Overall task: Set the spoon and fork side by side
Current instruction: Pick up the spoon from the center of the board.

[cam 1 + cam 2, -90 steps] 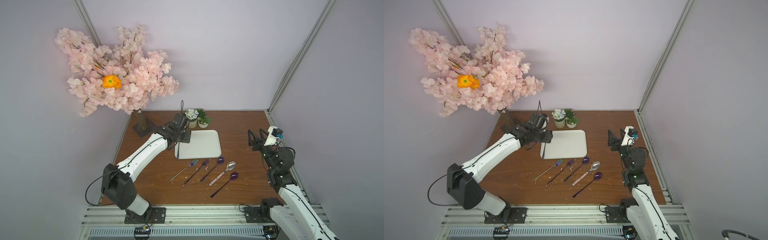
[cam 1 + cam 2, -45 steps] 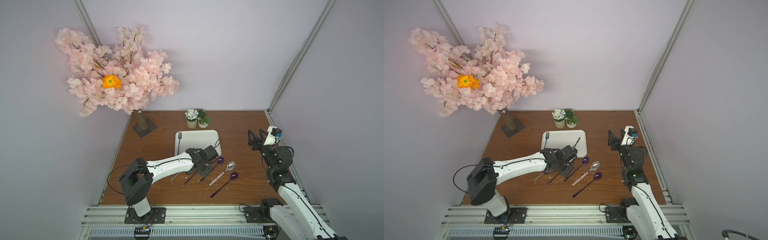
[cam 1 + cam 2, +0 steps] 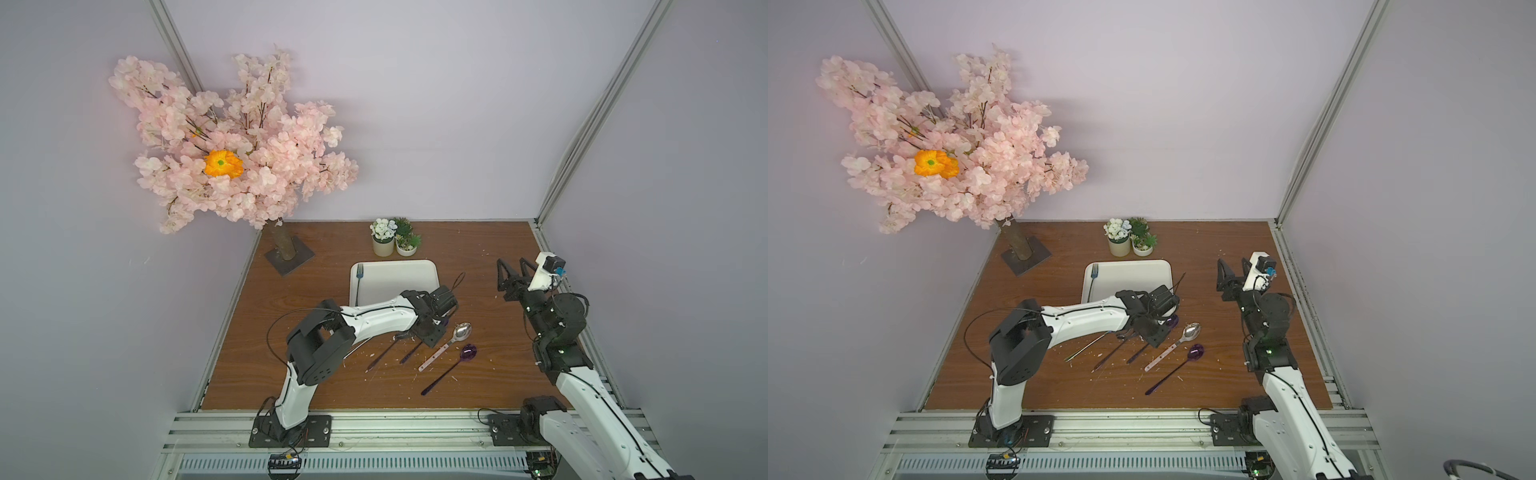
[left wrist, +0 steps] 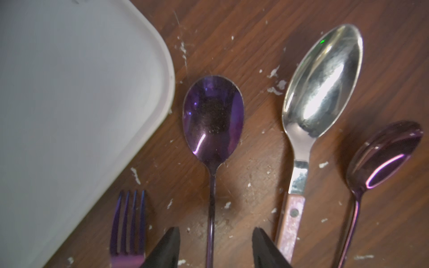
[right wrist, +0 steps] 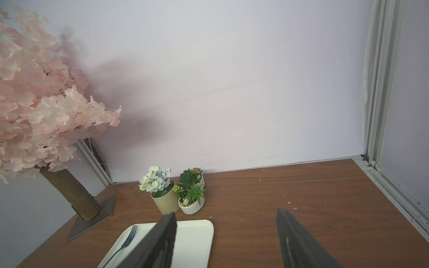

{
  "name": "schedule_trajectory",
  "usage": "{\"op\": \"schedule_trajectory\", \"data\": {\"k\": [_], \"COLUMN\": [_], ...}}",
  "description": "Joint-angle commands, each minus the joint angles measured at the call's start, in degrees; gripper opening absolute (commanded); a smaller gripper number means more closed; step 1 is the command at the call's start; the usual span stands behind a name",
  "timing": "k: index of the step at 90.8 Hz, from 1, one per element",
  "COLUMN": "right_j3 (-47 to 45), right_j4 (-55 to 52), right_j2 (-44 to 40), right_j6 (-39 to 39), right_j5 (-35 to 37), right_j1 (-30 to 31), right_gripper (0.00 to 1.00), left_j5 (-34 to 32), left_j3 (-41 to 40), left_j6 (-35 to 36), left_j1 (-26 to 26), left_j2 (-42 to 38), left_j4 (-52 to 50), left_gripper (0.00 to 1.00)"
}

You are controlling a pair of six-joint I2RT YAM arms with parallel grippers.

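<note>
Straddling the purple spoon point(image 4: 213, 116) handle, the left tool point(image 4: 215, 232) stands half open, gripping nothing.

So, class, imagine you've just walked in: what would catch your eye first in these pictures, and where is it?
The pink blossom tree with one orange flower towers in the far left corner. On the wooden table, the left gripper straddles the handle of a purple spoon, beside a white tray holding a lone fork.

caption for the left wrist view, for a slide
Left gripper, jaws open, straddles the handle of a purple spoon lying between a purple fork and a silver spoon, beside the white tray.
</note>
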Motion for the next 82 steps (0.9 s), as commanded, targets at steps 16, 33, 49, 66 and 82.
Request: {"op": "schedule_trajectory", "data": {"k": [16,33,49,66,82], "right_j3": [-0.86,-0.88,-0.97,-1.05,-0.97], "right_j4": [0.59,0.5,0.63,0.59,0.59], "right_j2": [-1.17,-1.56,-1.7,-1.99,-2.02], "right_j6": [0.06,0.05,0.16,0.09,0.07], "right_j5": [0.26,0.24,0.17,0.33,0.38], "right_j1": [-0.01,-0.01,0.03,-0.01,0.0], "right_gripper": [0.71,0.71,0.71,0.71,0.71], "left_j5": [1.97,0.18,0.86,1.6,-0.81], "left_j3": [1.16,-0.38,-1.09,-0.98,-1.47], "left_j6": [0.15,-0.6,0.0,0.61,0.05], "left_j1": [0.92,1.4,1.98,1.91,0.97], "left_j2": [2.28,2.94,3.19,3.74,3.92], "left_j4": [-1.0,-1.14,-1.14,-1.18,-1.7], "left_gripper": [0.47,0.45,0.32,0.26,0.26]}}
